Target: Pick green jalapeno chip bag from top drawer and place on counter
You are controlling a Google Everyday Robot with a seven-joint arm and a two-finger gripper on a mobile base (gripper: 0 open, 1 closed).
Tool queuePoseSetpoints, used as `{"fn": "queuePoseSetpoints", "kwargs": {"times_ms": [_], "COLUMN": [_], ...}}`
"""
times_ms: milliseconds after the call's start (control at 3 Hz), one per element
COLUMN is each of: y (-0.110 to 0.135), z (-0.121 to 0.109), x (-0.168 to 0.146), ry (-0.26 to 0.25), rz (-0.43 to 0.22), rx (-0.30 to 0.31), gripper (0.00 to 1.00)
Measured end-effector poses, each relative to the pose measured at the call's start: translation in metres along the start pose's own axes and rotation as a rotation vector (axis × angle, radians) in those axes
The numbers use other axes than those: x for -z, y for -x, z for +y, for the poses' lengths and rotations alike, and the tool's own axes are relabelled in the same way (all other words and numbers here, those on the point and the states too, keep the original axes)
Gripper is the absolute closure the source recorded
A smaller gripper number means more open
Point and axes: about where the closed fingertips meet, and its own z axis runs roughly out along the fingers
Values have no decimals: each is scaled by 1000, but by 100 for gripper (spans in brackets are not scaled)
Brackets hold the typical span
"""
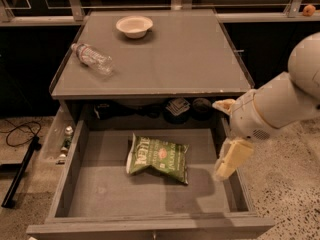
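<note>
The green jalapeno chip bag (157, 159) lies flat in the middle of the open top drawer (95, 196), white lettering up. The gripper (229, 160) is cream-coloured and hangs over the drawer's right side, to the right of the bag and apart from it. It holds nothing that I can see. The white arm (280, 104) reaches in from the right. The counter (175, 59) is the grey top of the cabinet behind the drawer.
A clear plastic bottle (92, 58) lies on its side at the counter's left. A white bowl (134, 25) stands at the counter's back. Dark items (177, 106) sit in the shadow behind the drawer. A black cable (20, 131) lies on the speckled floor at the left.
</note>
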Motion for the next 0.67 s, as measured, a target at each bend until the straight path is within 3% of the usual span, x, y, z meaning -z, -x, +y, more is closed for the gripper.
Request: {"fn": "queuePoseSetpoints", "kwargs": {"times_ms": [333,667], "y": [-4,-12], "z": [2,-7], "x": [-43,-73], "ry": [28,42], "rz": [-111,-183], "rx": [-3,-25], "gripper": [0,0]}}
